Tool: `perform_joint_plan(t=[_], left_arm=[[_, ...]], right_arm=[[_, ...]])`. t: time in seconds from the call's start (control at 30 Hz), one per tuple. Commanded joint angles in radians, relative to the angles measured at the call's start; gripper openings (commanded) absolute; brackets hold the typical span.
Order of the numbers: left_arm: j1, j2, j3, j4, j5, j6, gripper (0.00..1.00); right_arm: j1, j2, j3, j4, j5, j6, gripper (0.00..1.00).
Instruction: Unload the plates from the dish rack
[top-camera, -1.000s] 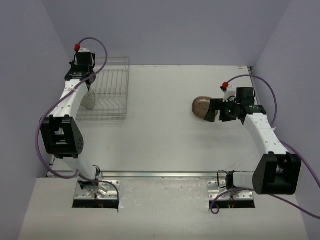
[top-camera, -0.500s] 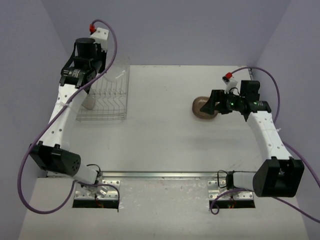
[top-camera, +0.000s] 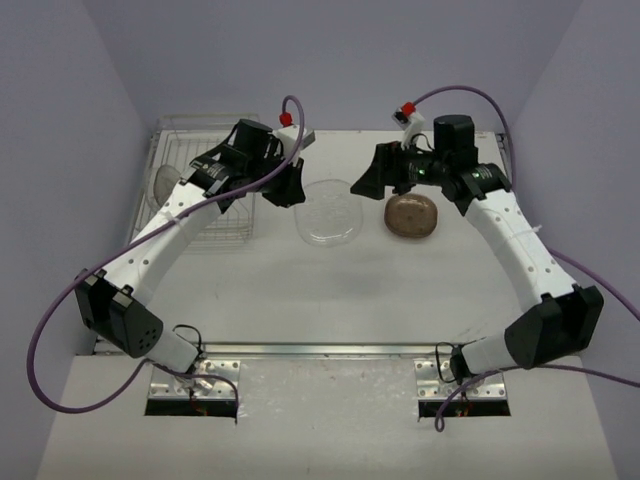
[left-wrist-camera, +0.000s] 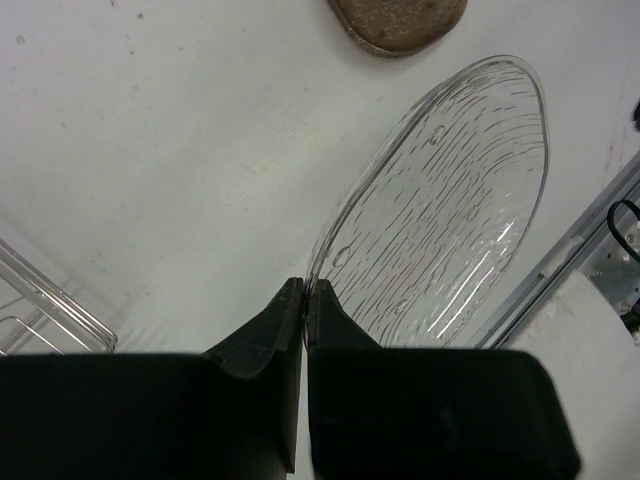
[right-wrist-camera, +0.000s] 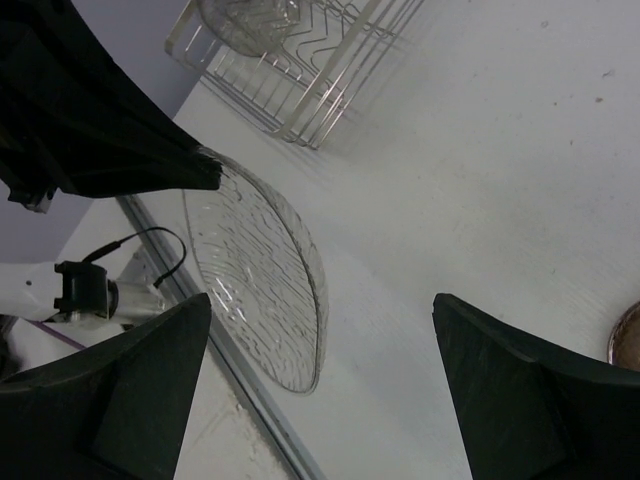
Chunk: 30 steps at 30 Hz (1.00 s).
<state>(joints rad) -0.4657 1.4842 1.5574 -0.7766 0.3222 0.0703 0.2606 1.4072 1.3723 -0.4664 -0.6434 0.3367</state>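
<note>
Dial: clock directions are read in the top view, centred on the table (top-camera: 300, 290), with 12 away from the arm bases.
Left gripper (top-camera: 292, 186) (left-wrist-camera: 305, 292): fingers are pressed together on the rim of the clear plate. The pinch sits at that plate's 10 o'clock edge. The arm reaches in from the 8 o'clock base.
Clear plate (top-camera: 330, 212) (left-wrist-camera: 440, 210) (right-wrist-camera: 262, 285): colourless and ribbed, just off centre toward 12. It is held by one edge only and tilted in both wrist views. Cannot tell whether its free edge touches the table.
Right gripper (top-camera: 365, 183) (right-wrist-camera: 320, 300): fingers are spread wide with nothing between them. It is above the table at about 1 o'clock, off the clear plate's 1 o'clock edge and the brown plate's 10 o'clock edge. The clear plate shows in the gap between its fingers in the wrist view.
Brown plate (top-camera: 411, 216) (left-wrist-camera: 400, 20): opaque brown, lying flat on the table at 2 to 3 o'clock. It is near the clear plate's 3 o'clock side and not touching it.
Rack (top-camera: 205, 200) (right-wrist-camera: 310, 75): silver wire, at 10 o'clock by the left wall.
Rack plate (top-camera: 165, 183) (right-wrist-camera: 250, 18): one pale plate on edge at the rack's 9 o'clock side.
</note>
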Motion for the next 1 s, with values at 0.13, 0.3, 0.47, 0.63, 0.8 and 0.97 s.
perform_joint_plan(t=[0.13,0.3,0.47,0.63,0.8,0.97], left_arm=[[-0.002,-0.004,0.017,0.056,0.002,-0.033,0.0],[-0.002,-0.01,0.01,0.068,-0.021,-0.039,0.0],[-0.001,-0.007,0.01,0.076,-0.061,-0.043,0.0],[-0.001,0.007,0.019,0.066,-0.116,-0.033,0.24],[0.008,0.005,0.02,0.064,-0.297,-0.037,1.0],[0.117,-0.005,0.021,0.077,-0.408,-0.101,1.0]], right_arm=[[0.092,0.127,0.09,-0.074,0.137,-0.008,0.79],[0.101,0.121,0.034,-0.051,0.161,-0.008,0.59],[0.101,0.117,0.014,-0.046,0.163,-0.019,0.22],[0.103,0.112,0.015,-0.052,0.165,-0.035,0.0],[0.065,0.079,-0.024,-0.059,0.192,-0.064,0.0],[-0.067,0.079,-0.084,-0.093,0.211,-0.12,0.0]])
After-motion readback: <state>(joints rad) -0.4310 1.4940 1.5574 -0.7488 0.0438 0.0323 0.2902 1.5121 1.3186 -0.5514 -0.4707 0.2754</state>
